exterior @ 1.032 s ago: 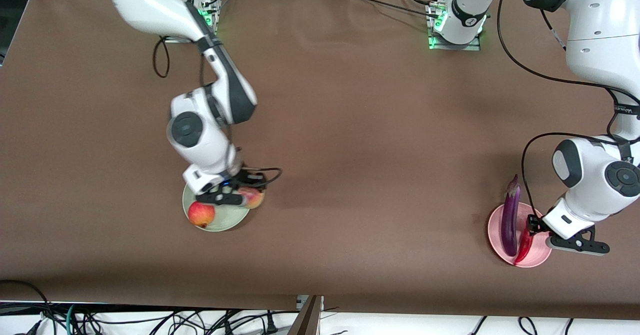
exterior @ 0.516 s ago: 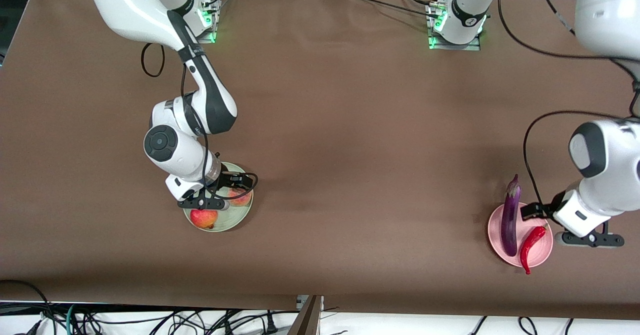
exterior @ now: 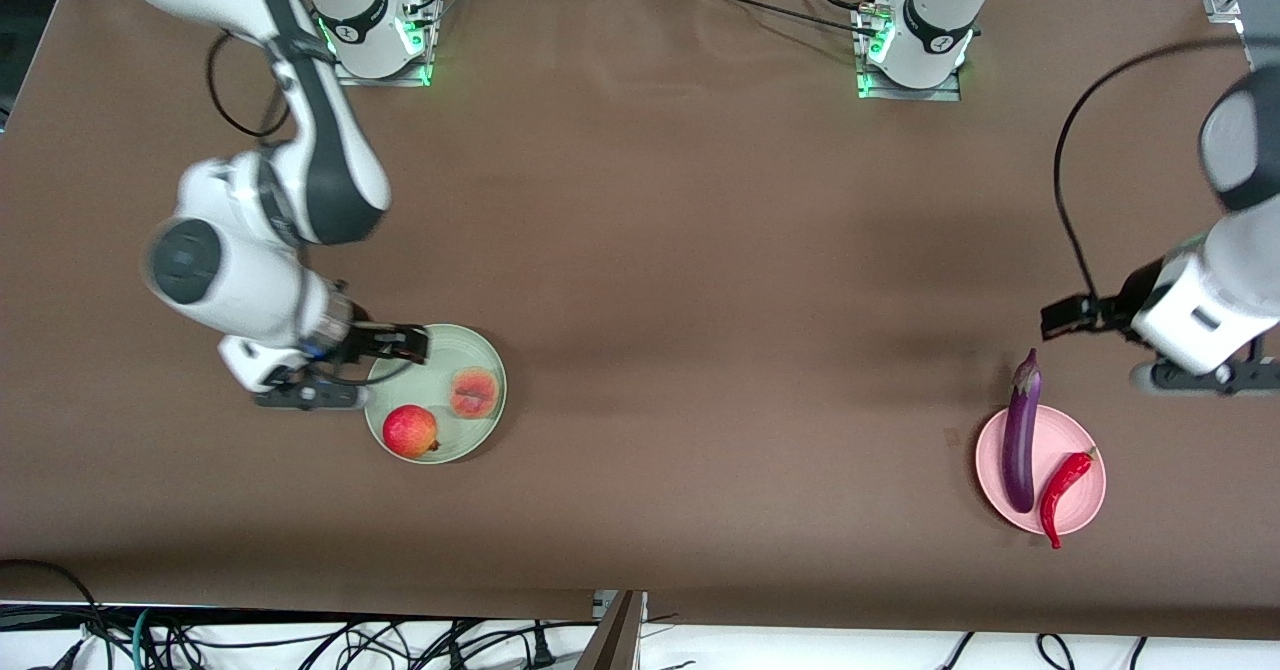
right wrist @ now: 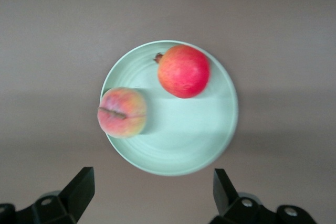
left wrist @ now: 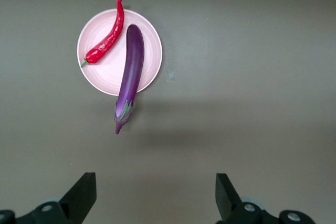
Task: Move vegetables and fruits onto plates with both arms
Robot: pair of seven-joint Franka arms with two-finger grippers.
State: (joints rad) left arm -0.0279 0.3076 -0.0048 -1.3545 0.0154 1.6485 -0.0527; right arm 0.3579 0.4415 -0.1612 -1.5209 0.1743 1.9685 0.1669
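The red pomegranate and the peach lie on the mint green plate. The purple eggplant and the red chili lie on the pink plate; the eggplant's stem end overhangs the rim. My right gripper is open and empty, raised over the table beside the green plate. My left gripper is open and empty, raised over the table beside the pink plate. The right wrist view shows the pomegranate, peach and green plate. The left wrist view shows the eggplant, chili and pink plate.
A brown cloth covers the table. The two arm bases stand along its edge farthest from the front camera. Cables hang below the edge nearest to that camera.
The right gripper let go of the peach on the green plate and the left gripper let go of the chili on the pink plate. Both arms rose and drew away from the plates.
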